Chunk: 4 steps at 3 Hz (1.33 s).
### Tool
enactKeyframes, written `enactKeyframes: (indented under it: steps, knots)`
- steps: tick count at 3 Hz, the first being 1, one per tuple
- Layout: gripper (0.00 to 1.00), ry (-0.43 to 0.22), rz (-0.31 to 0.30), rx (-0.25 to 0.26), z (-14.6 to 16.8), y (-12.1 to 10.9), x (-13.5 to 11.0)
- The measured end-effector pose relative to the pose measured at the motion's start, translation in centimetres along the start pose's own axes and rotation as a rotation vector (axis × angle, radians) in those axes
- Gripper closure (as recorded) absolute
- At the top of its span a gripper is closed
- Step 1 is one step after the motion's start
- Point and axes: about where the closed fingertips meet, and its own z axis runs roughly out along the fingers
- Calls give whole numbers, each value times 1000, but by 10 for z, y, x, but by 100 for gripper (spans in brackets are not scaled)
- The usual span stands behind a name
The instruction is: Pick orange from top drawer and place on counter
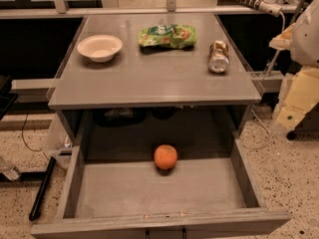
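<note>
The orange sits on the floor of the open top drawer, near the middle and towards the back, just under the counter's front edge. The grey counter stands above the drawer. My gripper hangs at the right edge of the view, beside the counter's right front corner and over the speckled floor. It is well to the right of the orange and above it, touching nothing.
On the counter are a white bowl at the back left, a green chip bag at the back middle and a can lying on its side at the right. The drawer has low side walls. A black bar lies on the floor at the left.
</note>
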Motion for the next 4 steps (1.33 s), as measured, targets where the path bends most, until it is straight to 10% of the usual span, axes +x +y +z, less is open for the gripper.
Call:
enactKeyframes:
  steps: [2, 4]
  knots:
    - [0, 3, -22, -25, 11, 16, -9]
    - [0, -110, -121, -71, 89, 68, -47]
